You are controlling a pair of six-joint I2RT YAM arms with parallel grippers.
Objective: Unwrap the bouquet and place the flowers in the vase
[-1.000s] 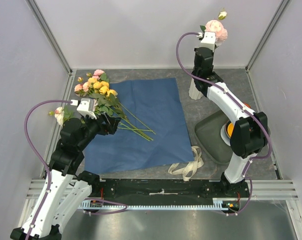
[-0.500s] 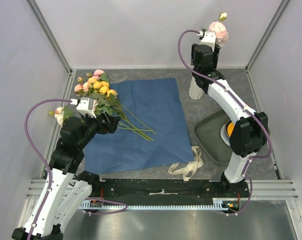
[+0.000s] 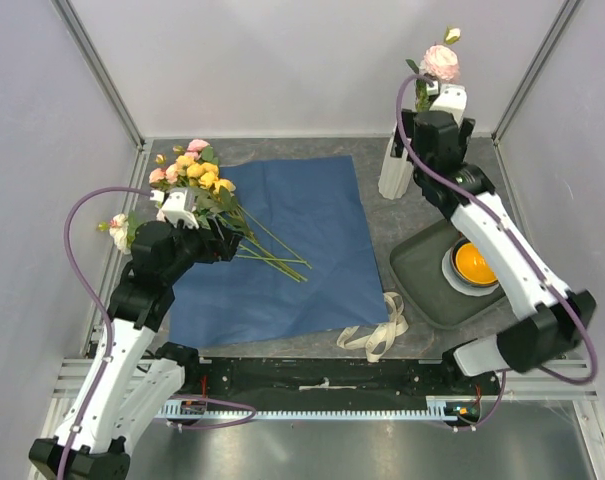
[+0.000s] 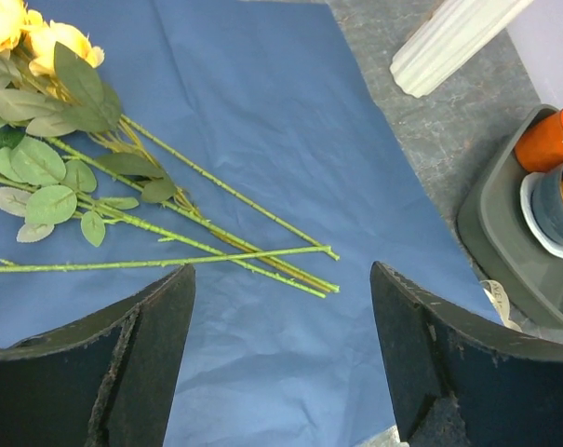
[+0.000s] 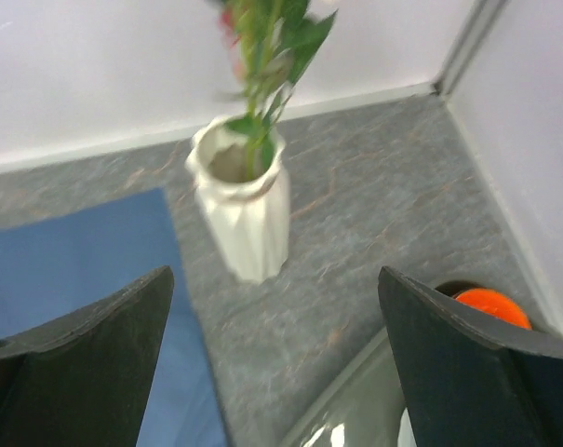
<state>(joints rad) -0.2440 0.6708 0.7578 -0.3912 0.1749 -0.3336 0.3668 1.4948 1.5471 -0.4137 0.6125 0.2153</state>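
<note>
The left hand [image 4: 279,279] is held spread, nothing gripped, well above the blue paper [image 4: 290,121]. The flowers [image 4: 207,233] lie just ahead, stems crosswise, heads far-left; this arm is nearer. Since a second ago the right hand [image 5: 274,275] has been opened and withdrawn from the vase [image 5: 244,209], where a pink rose [image 3: 440,62] is left standing.

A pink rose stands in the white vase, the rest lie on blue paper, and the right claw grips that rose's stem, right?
Not quite: the right gripper is open, clear of the rose in the vase; the right wrist view shows it.
</note>
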